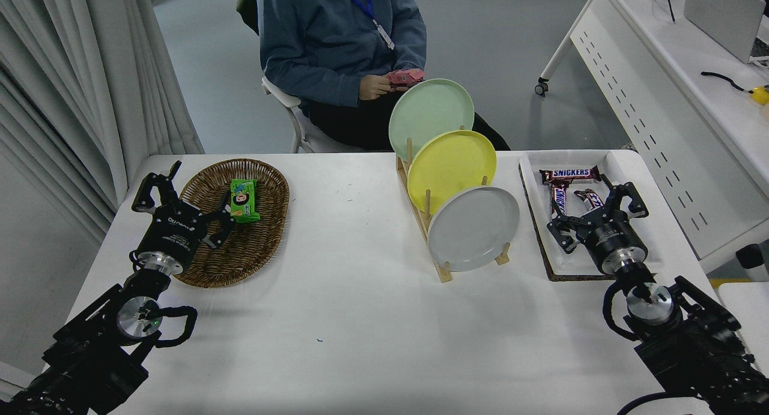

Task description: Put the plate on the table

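Grey plate (473, 227) upright in the nearest slot of the wooden rack (428, 223), centre right, rim overlapping the yellow plate (452, 170) behind. Right gripper (591, 209) right of it over the white tray (619, 163), fingers spread wide, holding nothing. Left gripper (180, 200) at left over the wicker basket (240, 223), also open, empty. Broad bare table (360, 319) across lower centre.
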